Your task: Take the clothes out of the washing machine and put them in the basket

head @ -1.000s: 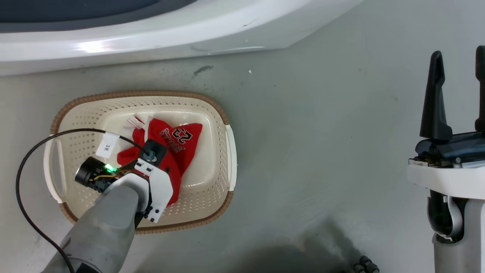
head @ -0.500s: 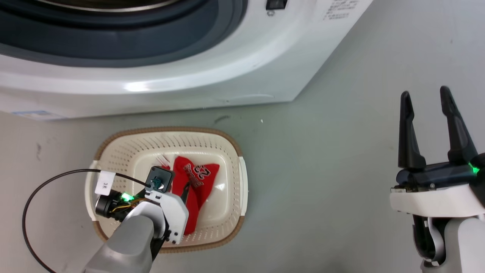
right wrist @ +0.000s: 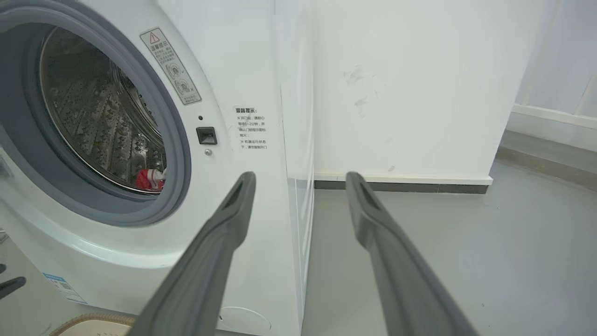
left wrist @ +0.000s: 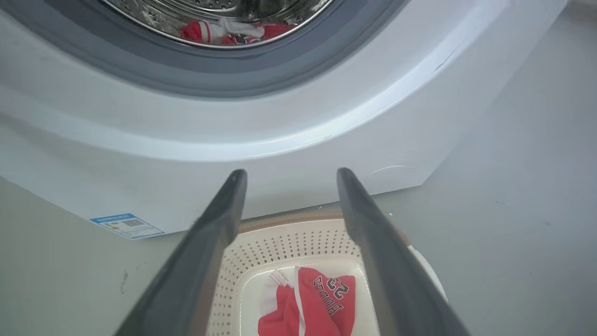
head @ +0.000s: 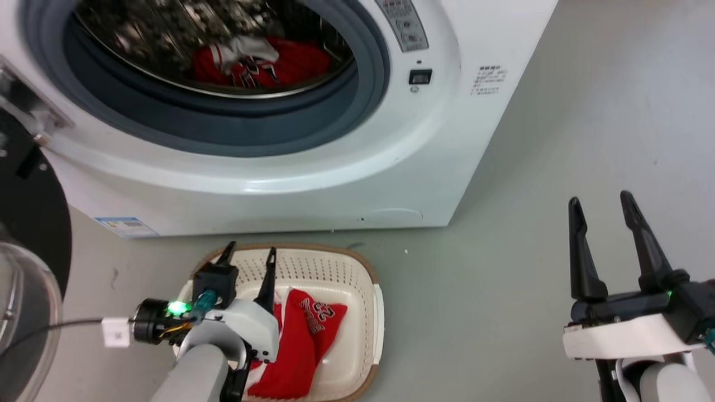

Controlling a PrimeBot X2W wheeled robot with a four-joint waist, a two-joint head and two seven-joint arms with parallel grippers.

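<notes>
Red cloth showed in two places: a jersey (head: 306, 338) printed "23" lay crumpled in the cream basket (head: 341, 271) at the lower middle of the head view, and more clothes (head: 262, 62) sat inside the washing machine (head: 335, 167), upper left. The left gripper (head: 251, 247) hung above the basket, fingers apart, empty; the right gripper (head: 599, 197), lower right, was spread wide, holding nothing.

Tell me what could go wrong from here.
1. The remaining clothes lie in the drum behind the grey gasket; the open left tool might catch the gasket or pinch only a fold.
2. The open door stands close to the left arm; a swing could hit it.
</notes>
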